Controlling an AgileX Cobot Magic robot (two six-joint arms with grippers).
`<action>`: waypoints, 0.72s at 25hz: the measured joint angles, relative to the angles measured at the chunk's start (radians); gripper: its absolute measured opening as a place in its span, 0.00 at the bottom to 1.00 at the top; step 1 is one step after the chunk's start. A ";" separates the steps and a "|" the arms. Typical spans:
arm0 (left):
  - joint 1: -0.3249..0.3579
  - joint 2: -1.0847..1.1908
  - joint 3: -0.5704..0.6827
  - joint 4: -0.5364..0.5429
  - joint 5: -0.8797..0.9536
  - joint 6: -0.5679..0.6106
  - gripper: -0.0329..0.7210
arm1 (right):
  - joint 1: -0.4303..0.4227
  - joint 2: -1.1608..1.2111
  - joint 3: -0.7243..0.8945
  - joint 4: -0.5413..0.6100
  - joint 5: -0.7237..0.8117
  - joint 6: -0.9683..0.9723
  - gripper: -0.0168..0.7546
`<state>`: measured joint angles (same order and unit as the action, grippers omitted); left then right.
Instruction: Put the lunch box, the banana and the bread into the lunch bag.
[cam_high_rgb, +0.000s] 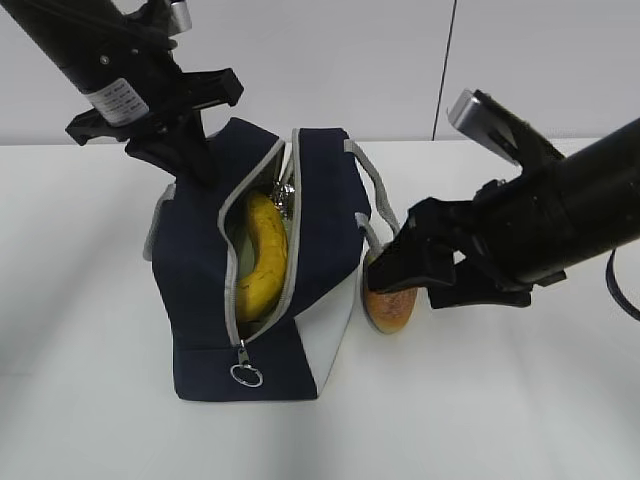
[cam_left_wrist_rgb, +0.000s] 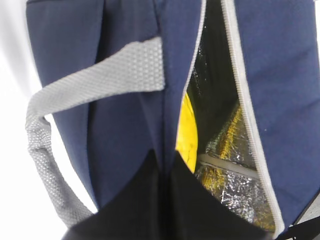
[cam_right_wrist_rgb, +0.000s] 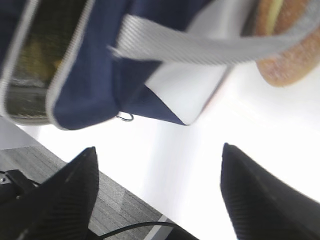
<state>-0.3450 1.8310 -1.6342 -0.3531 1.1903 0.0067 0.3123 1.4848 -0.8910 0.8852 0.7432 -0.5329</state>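
Bread (cam_high_rgb: 390, 305) just beside lunch bag (cam_high_rgb: 200, 300) edge, right gripper (cam_high_rgb: 395, 272) spread above.

A white table (cam_high_rgb: 90, 400) fills the lower frame; a pale wall (cam_high_rgb: 330, 60) spans the top, a dark vertical seam (cam_high_rgb: 446, 60) right of centre.

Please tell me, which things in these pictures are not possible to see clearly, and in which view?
- Lunch box: not identifiable in any view; the lunch bag walls and banana cover the interior.
- Bread: exterior view, mostly hidden behind the right hand; right wrist view, cut off at the top edge and blurred.
- Left hand: left wrist view, its fingers are blurred where they grip the bag's fabric.
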 joint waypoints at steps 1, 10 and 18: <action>0.000 0.000 0.000 0.000 0.001 0.000 0.04 | 0.000 0.000 0.016 0.000 -0.015 0.000 0.75; 0.000 0.000 0.000 0.000 0.002 0.000 0.04 | 0.000 0.100 0.048 0.023 -0.106 0.000 0.75; 0.000 0.000 0.000 0.000 0.002 0.000 0.04 | 0.000 0.232 0.035 0.065 -0.249 0.000 0.79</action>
<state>-0.3450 1.8310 -1.6342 -0.3531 1.1924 0.0067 0.3123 1.7166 -0.8564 0.9503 0.4943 -0.5329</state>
